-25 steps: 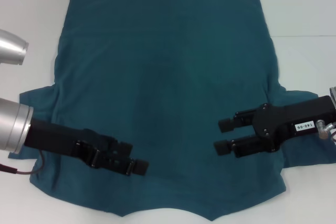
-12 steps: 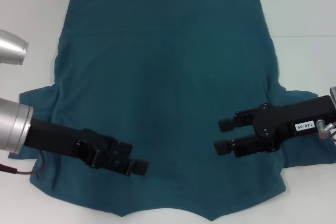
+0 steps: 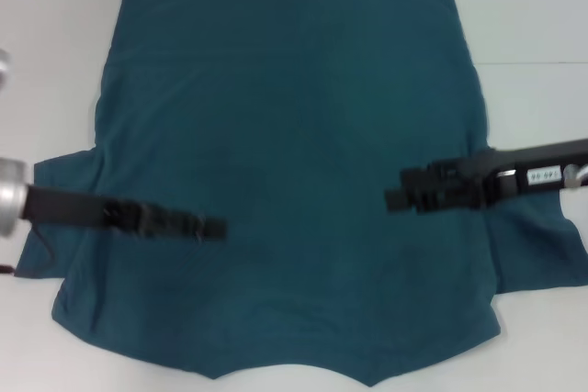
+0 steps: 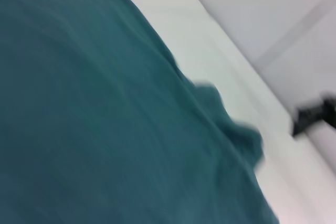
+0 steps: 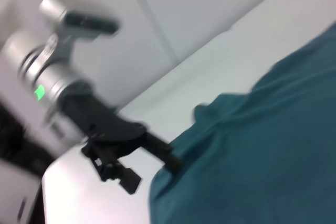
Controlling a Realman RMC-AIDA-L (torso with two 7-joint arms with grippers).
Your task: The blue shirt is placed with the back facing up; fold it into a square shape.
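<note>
blue shirt (image 3: 294, 162): flat, under both | left pincer (image 3: 213, 228), right pincer (image 3: 397, 197): opening unclear

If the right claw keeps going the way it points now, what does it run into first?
Only the blue shirt lies under that line; the right claw points across it toward the left claw, which looks set slightly nearer the robot, so probably nothing. Height is unclear.

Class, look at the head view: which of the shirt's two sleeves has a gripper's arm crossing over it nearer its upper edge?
The right-hand sleeve: the right gripper reaches in over its upper edge.
</note>
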